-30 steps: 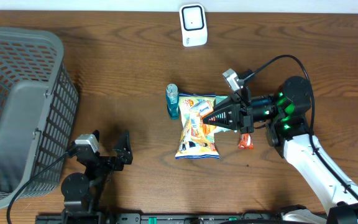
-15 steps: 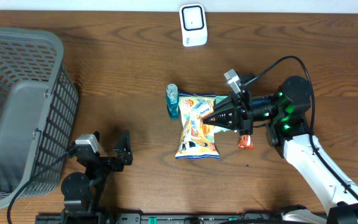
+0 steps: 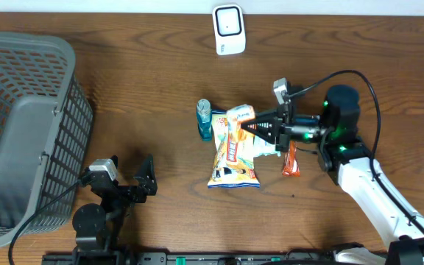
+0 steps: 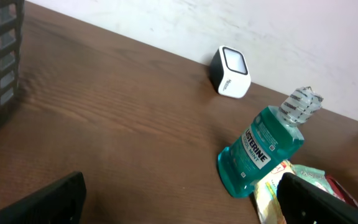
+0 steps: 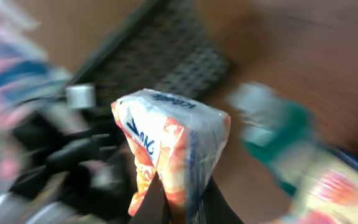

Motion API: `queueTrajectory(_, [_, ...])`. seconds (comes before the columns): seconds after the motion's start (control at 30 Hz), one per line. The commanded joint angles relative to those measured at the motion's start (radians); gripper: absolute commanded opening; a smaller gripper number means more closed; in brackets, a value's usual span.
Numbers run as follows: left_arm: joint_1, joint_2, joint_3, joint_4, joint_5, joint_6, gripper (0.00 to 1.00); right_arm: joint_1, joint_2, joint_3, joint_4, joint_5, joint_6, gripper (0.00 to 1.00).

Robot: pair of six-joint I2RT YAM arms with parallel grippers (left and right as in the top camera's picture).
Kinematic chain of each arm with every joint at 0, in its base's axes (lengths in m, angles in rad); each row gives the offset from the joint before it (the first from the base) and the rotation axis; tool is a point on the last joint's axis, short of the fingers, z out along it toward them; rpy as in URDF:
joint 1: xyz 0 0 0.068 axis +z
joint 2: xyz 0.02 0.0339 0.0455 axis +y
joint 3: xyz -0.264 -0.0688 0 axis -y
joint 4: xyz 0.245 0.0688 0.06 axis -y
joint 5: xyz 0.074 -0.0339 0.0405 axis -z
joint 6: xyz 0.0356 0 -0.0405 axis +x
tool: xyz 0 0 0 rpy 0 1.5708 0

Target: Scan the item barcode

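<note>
My right gripper (image 3: 249, 126) is shut on a small orange-and-white snack packet (image 3: 234, 136) and holds it above the table's middle. In the blurred right wrist view the packet (image 5: 173, 137) stands up out of the shut right gripper (image 5: 182, 202). The white barcode scanner (image 3: 228, 29) stands at the table's far edge; it also shows in the left wrist view as the scanner (image 4: 230, 72). My left gripper (image 3: 137, 184) rests open and empty near the front left. Through the left wrist camera the left gripper (image 4: 185, 202) shows nothing held between its fingers.
A larger colourful snack bag (image 3: 234, 171) lies under the held packet. A teal mouthwash bottle (image 3: 205, 119) stands just left of it, seen as the bottle (image 4: 266, 146) from the left wrist. A red bar (image 3: 291, 163) lies to the right. A grey basket (image 3: 20, 132) fills the left side.
The right gripper has moved down and swung round with the small packet pinched in it, holding it above the larger bag. The left arm has stayed still.
</note>
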Motion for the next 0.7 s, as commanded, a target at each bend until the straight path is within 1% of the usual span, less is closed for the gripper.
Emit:
queueTrajectory(0.0, [-0.004,0.001,-0.014,-0.027,0.010,-0.001,0.98,-0.003,0.002,0.002,-0.027,0.297,-0.183,0.01])
queueTrajectory(0.2, [-0.004,0.001,-0.014,-0.026,0.009,-0.001,0.98,-0.003,0.005,0.004,-0.035,0.580,-0.243,0.01])
queueTrajectory(0.37, [-0.004,0.001,-0.014,-0.027,0.010,-0.001,0.98,-0.001,0.046,0.065,-0.104,0.681,-0.331,0.01])
queueTrajectory(0.43, [-0.004,0.001,-0.014,-0.027,0.010,-0.001,0.98,0.007,0.093,0.132,-0.163,0.724,-0.379,0.01])
queueTrajectory(0.53, [-0.004,0.001,-0.014,-0.026,0.010,-0.001,0.98,0.027,0.201,0.279,-0.280,0.803,-0.449,0.01])
queueTrajectory(0.67, [-0.004,0.001,-0.014,-0.027,0.010,-0.001,0.98,0.058,0.383,0.539,-0.425,0.909,-0.511,0.01])
